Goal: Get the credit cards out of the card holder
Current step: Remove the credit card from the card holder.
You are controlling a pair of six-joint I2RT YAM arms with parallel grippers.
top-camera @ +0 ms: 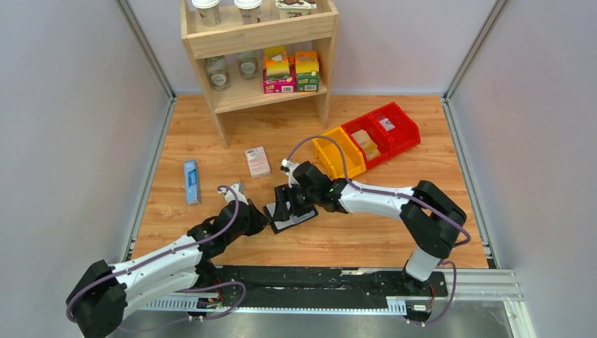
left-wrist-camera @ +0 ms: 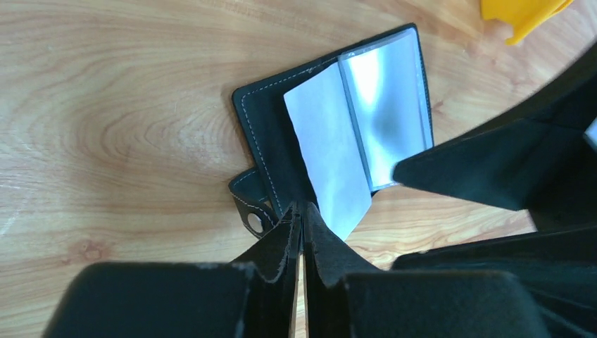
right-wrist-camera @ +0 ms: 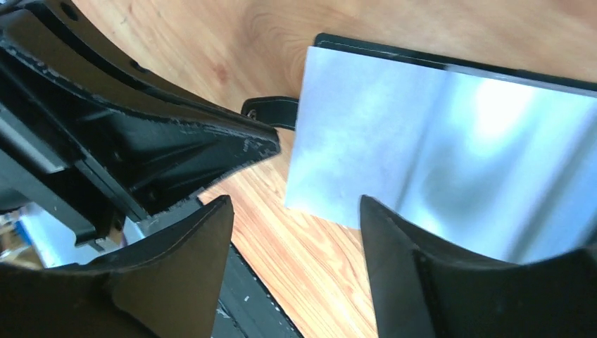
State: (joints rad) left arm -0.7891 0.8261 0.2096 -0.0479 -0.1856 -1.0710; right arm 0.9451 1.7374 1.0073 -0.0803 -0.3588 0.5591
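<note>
Count: 1 card holder [left-wrist-camera: 267,127] at the jaws; beyond them 3 bins [top-camera: 366,144] (1 yellow, 2 red), 2 small boxes [top-camera: 258,161], 1 shelf [top-camera: 260,34].

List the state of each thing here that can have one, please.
card holder: open, cover down, clear pockets facing up.
snap tab: unfastened.
left gripper: jaws shut, tips at the holder's near edge.
right gripper: jaws open, over the clear pockets.
credit cards: none seen outside; glare hides what the pockets contain.
</note>
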